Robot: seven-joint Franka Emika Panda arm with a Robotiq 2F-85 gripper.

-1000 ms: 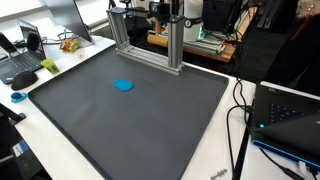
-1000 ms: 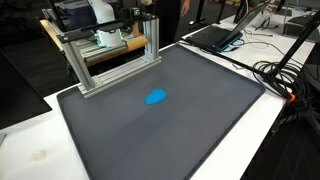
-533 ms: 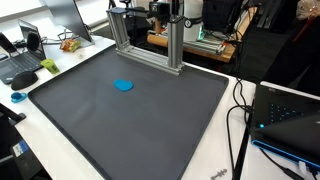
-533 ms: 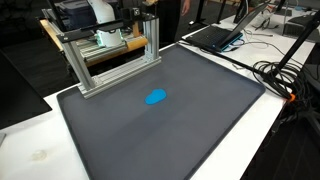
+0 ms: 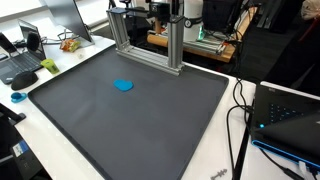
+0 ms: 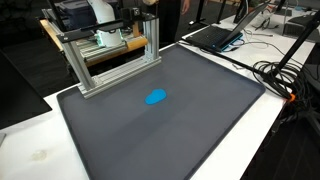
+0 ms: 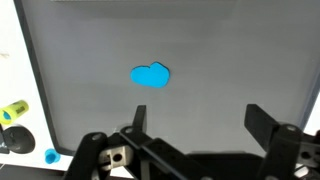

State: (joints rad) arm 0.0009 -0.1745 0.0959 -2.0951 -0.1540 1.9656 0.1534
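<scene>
A small flat blue cloud-shaped object (image 5: 124,86) lies on the dark grey mat (image 5: 150,125); it shows in both exterior views (image 6: 156,97) and in the wrist view (image 7: 151,75). My gripper (image 7: 198,118) shows only in the wrist view. It is open and empty, high above the mat, with the blue object beyond the fingertips and slightly left of them. The arm itself is in neither exterior view.
A metal frame of aluminium posts (image 5: 150,35) stands at the mat's far edge (image 6: 110,60). Laptops (image 5: 25,60) and small items lie on the white table beside the mat. Cables (image 5: 240,110) and a laptop (image 6: 215,35) lie along another side.
</scene>
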